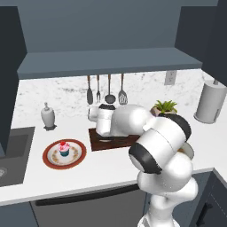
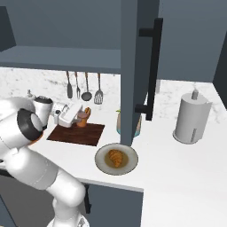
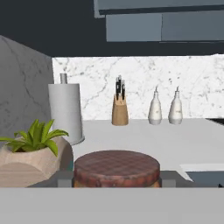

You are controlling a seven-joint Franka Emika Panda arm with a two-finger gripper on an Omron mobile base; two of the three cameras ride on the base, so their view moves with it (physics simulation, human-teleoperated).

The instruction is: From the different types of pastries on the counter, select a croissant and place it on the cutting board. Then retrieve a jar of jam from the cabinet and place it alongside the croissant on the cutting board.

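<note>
jaws [image 2: 79,118]: you hold the jar [image 2: 82,118] clamped by its sides, just over the board [image 2: 75,134] | handling: rigid, smooth, likely slippery, light; grip mid-body below the lid, keep upright | arm: folded low, wrist level over the surface [image 2: 177,168] | croissant [image 2: 116,158]: on its plate [image 2: 103,165], off the board | far: plant [image 3: 37,136], knife block [image 3: 120,109]

A cutting board [image 2: 76,133] lies on the counter [image 1: 111,166], below utensils [image 1: 106,90] hanging on the backsplash. The jar of jam [image 2: 82,118] sits at the board's back edge, between the gripper [image 2: 80,116] fingers. Left of the board, a plate [image 1: 49,156] holds the cupcake [image 1: 64,148]; further left stands a dispenser [image 1: 48,116]. Right of the board, a second plate [image 2: 101,162] holds the croissant [image 2: 116,158], with a potted plant [image 1: 164,107] behind and a paper towel roll [image 2: 191,117] far right.
</note>
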